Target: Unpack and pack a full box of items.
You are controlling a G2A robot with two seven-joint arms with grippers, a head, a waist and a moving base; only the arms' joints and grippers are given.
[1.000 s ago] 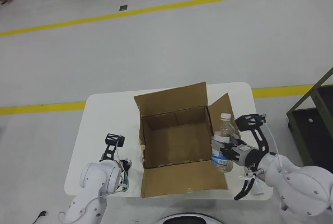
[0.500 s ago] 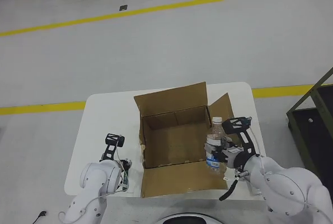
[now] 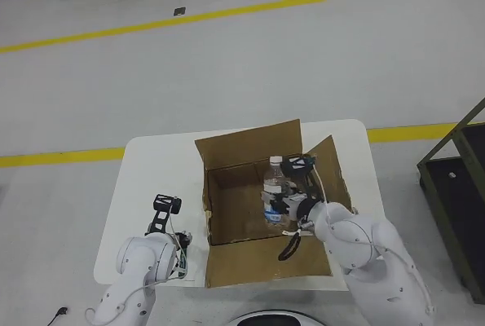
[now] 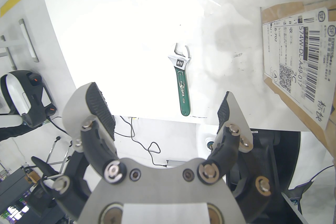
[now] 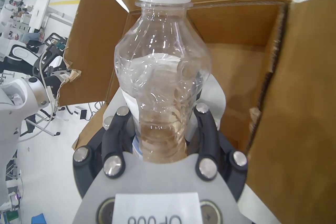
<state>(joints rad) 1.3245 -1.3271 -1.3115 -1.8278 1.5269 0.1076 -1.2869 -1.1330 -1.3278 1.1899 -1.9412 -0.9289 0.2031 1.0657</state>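
The right gripper (image 5: 161, 114) clamps 1 water bottle (image 5: 161, 64) above the open box (image 3: 238, 208); released this high, it may topple. The left gripper (image 4: 160, 93) is open.

You had a white counter (image 3: 152, 175) on pale grey floor (image 3: 226, 81), yellow lines (image 3: 144, 27) crossing it, a dark rack (image 3: 470, 196) beyond its right edge.

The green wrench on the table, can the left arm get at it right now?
Probably yes. The wrench lies flat on the white table just ahead of the left gripper, whose jaws stand open, and nothing lies between them.
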